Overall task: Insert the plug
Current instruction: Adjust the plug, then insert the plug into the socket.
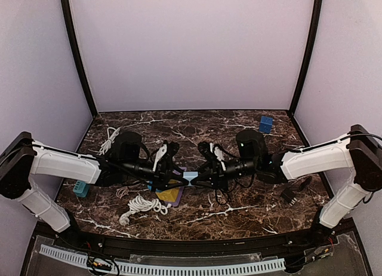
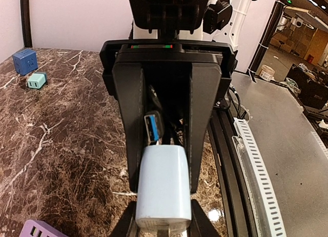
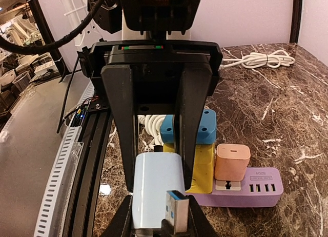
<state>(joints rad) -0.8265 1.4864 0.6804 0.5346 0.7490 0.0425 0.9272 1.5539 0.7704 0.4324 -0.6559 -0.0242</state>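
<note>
"Where's the plug (image 2: pixel 154 126)?"

"Up in the air over the middle of the table (image 1: pixel 239 210), at the right gripper (image 1: pixel 202 175). I can't tell whether those fingers are pinching it."

"Which way does it point?"

"It lies lengthwise along the line between the two arms. Its blue tongue faces the pale blue charger (image 2: pixel 163 188), with the tip just at the charger's end face, not in."

"And the charger?"

"It's clamped in the left gripper (image 1: pixel 178 178), near the purple power strip (image 3: pixel 241 188)."

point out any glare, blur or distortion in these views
Top external: even light, but the black frame posts bow from lens distortion. Left wrist: a glare spot on the marble table beside the pale blue charger. Right wrist: the USB plug sits close to the lens, slightly soft.
</note>
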